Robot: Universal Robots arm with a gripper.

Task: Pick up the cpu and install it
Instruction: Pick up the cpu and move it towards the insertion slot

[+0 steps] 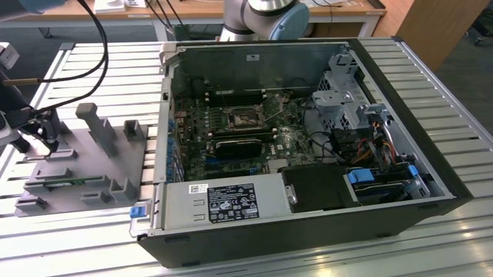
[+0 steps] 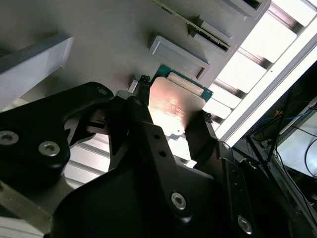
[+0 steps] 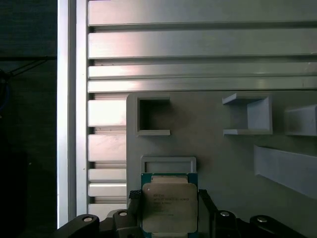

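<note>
The cpu (image 3: 169, 207) is being clamped by two opposite edges between the black fingers (image 3: 133, 203) of the gripper (image 1: 48, 144). The arm is being held low, wrist pointed down, over the grey holder tray (image 1: 77, 167) on the slatted table (image 1: 100, 63), to the exterior view's left of the open computer case (image 1: 254, 63). In the first wrist view the chip is being shown silver side up, by a small rectangular pocket near the tray's edge.

I can't see the flat silver-topped green-edged cpu (image 3: 169, 210) whole: first wrist view's edge crops it, black gripper (image 2: 172, 114) covers its near side.
</note>
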